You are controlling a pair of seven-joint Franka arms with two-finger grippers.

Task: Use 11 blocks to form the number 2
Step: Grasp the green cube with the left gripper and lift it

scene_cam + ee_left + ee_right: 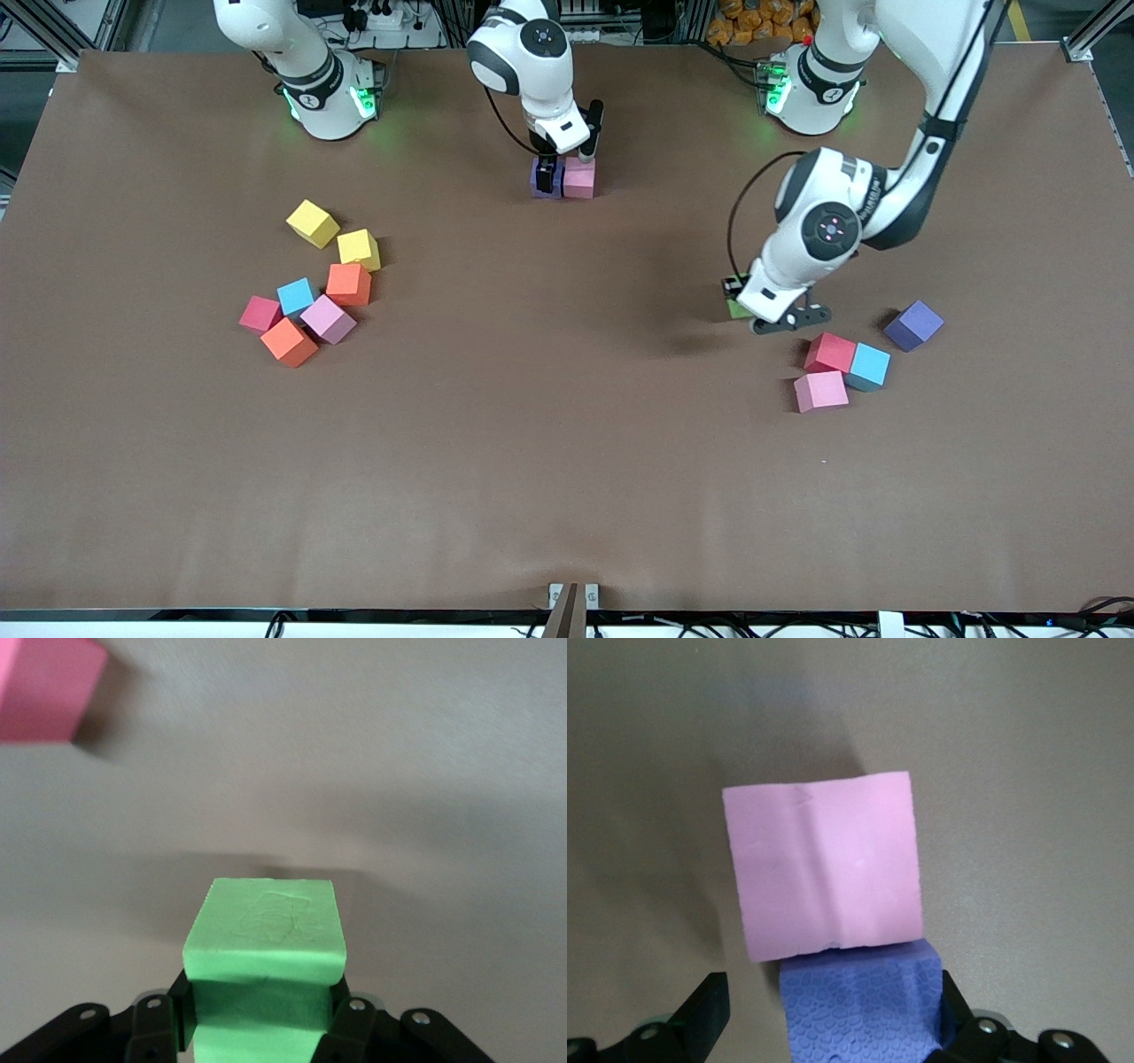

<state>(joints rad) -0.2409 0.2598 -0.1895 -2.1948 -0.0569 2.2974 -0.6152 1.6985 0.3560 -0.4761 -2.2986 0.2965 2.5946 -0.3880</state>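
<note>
Brown table (pixel 567 461) spans the view, cables along its edges.

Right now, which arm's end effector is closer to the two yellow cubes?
The right. Its end effector stands open over the purple block beside a pink block, nearer the yellow cubes. The left end effector, gripping the green block, is toward the table's left-arm end.

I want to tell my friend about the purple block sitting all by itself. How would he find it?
Look toward the left arm's end of the table, where a red block, a light blue block and a pink block huddle together. The purple block sits just apart from them, farther from the front camera, touching nothing.
</note>
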